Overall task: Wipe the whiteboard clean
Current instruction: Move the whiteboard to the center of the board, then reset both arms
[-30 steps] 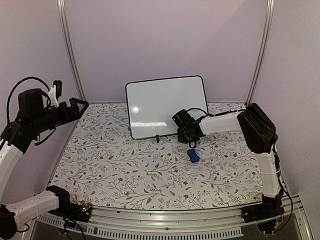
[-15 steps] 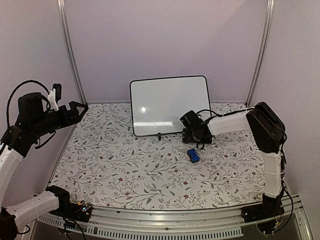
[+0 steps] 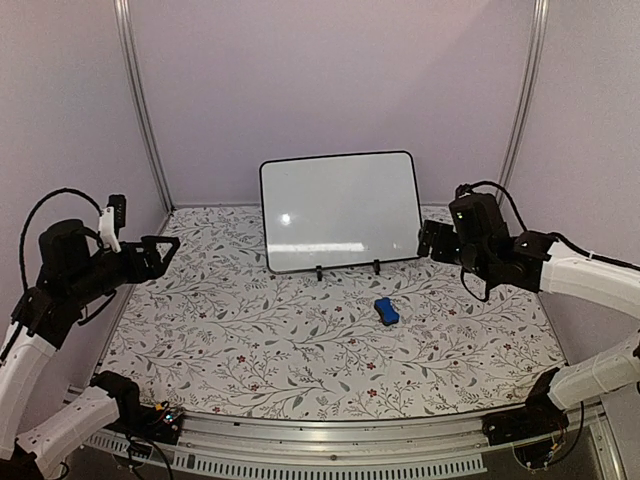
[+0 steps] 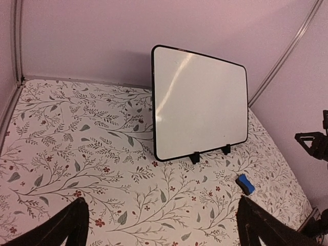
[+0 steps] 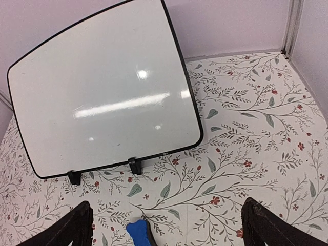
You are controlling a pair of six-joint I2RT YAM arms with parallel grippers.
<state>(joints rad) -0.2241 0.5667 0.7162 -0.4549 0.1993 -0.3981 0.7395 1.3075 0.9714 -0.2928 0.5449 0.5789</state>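
The whiteboard (image 3: 340, 210) stands upright on two small black feet at the back of the table, its white face bare apart from light glare; it also shows as whiteboard (image 4: 200, 115) and whiteboard (image 5: 102, 92). A small blue eraser (image 3: 386, 311) lies flat on the cloth in front of the board's right foot, seen too as eraser (image 4: 245, 184) and eraser (image 5: 137, 234). My right gripper (image 3: 428, 242) hangs open and empty, raised to the right of the board. My left gripper (image 3: 165, 250) is open and empty at the far left, well away from both.
A floral tablecloth (image 3: 260, 340) covers the table. Pale walls with metal corner posts (image 3: 140, 100) close in the back and sides. An aluminium rail (image 3: 330, 435) runs along the near edge.
My right gripper opened, left the eraser on the cloth and drew back up and to the right. The board shifted slightly right. My left arm sank a little.
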